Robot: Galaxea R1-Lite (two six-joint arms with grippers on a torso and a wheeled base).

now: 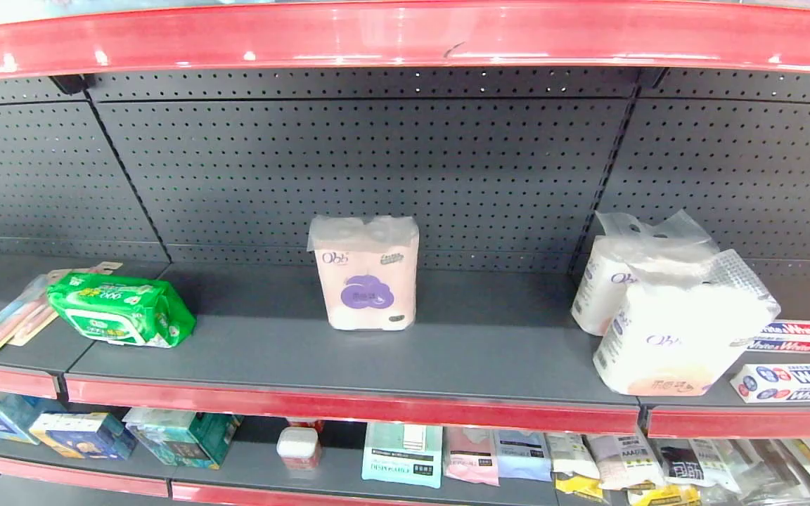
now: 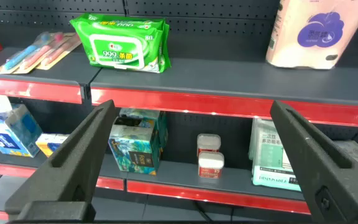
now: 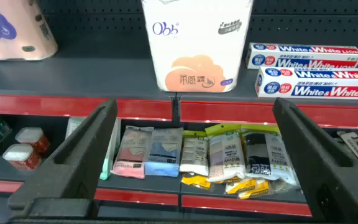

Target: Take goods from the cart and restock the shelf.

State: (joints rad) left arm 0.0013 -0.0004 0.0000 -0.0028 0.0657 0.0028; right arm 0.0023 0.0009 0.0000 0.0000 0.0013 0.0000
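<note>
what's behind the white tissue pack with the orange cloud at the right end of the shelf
Another white roll pack stands just behind it, in front of the pegboard wall. The front pack covers part of it, so whether they touch cannot be told.

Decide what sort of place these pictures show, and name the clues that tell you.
Probably a shop aisle, such as a supermarket: a shelf with red edge strips and a perforated back panel, stocked with packaged goods like a green wipes pack, a tissue pack and toothpaste boxes.
</note>
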